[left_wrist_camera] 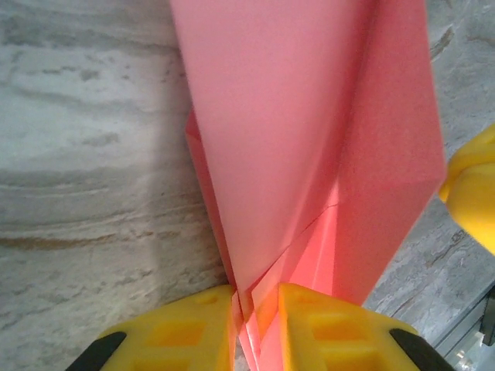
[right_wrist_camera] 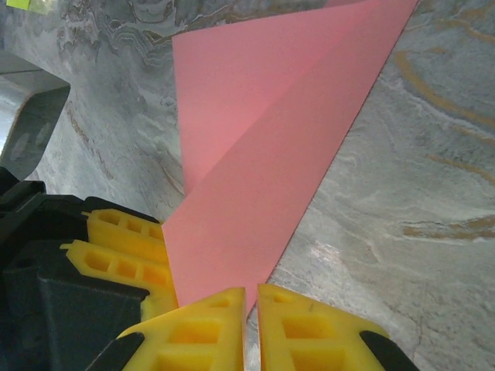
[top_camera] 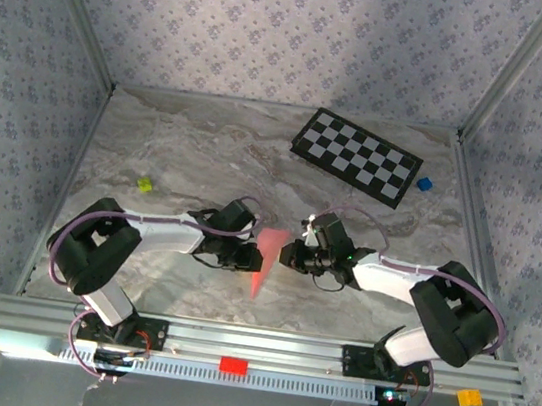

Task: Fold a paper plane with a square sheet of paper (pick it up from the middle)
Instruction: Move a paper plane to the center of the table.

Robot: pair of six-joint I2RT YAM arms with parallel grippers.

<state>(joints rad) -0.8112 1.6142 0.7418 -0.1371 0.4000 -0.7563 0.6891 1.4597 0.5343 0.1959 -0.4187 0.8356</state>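
From my station, the top view shows the pink paper (top_camera: 262,267) near the middle of the marbled surface (top_camera: 187,151), a touch toward 6 o'clock. It is folded into a narrow wedge, broad at 12 o'clock and tapering to a point at 6 o'clock.

The left end effector (top_camera: 253,257) sits at the paper's 9 o'clock and the right end effector (top_camera: 287,256) at its 3 o'clock, both right up against it.

On the left wrist camera, the two yellow fingers (left_wrist_camera: 193,325) are closed almost together at 6 o'clock, with the layered folds of the paper pinched in the slit between them.

On the right wrist camera, that arm's yellow fingers (right_wrist_camera: 309,328) are likewise nearly closed. A corner of the paper runs down into the thin gap between them, but they do not grip it yet. I cannot tell whether the paper touches the surface or hangs just above it.

A checkerboard (top_camera: 356,157) lies at 1 o'clock from the paper, with a small blue block (top_camera: 423,184) at the board's 3 o'clock. A yellow-green block (top_camera: 144,184) sits at the paper's 10 o'clock, well apart from it.
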